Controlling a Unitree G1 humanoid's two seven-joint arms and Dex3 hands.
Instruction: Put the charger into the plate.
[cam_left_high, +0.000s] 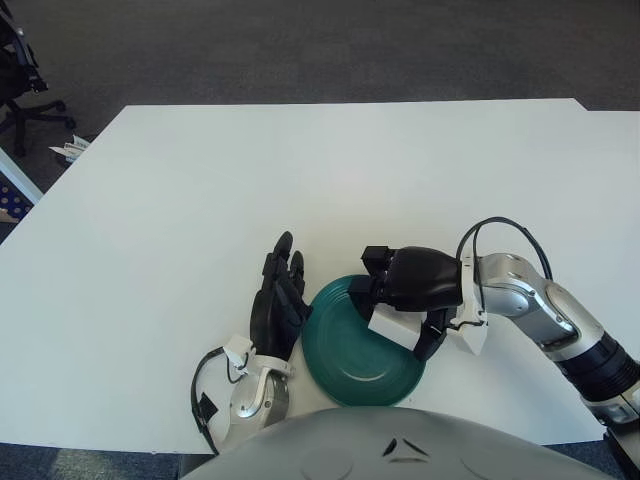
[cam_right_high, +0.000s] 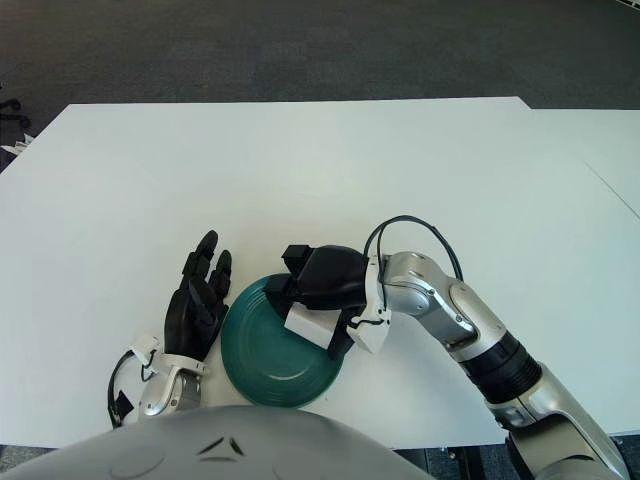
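Lowest in the frame, at bottom centre, the robot's grey torso (cam_left_high: 370, 445) fills the edge; just above it a dark green plate (cam_left_high: 350, 350) sits on the white table (cam_left_high: 300, 170), low and slightly right of centre. At the plate's left rim the left hand (cam_left_high: 278, 305) shows with its black fingers stretched out and apart, holding nothing; at the plate's upper right rim the right hand (cam_left_high: 410, 290) is curled around a white charger (cam_left_high: 393, 328), which hangs over the right part of the plate, whether touching it I cannot tell. Far off in the upper left corner stands a black office chair (cam_left_high: 22, 90) on the dark floor.
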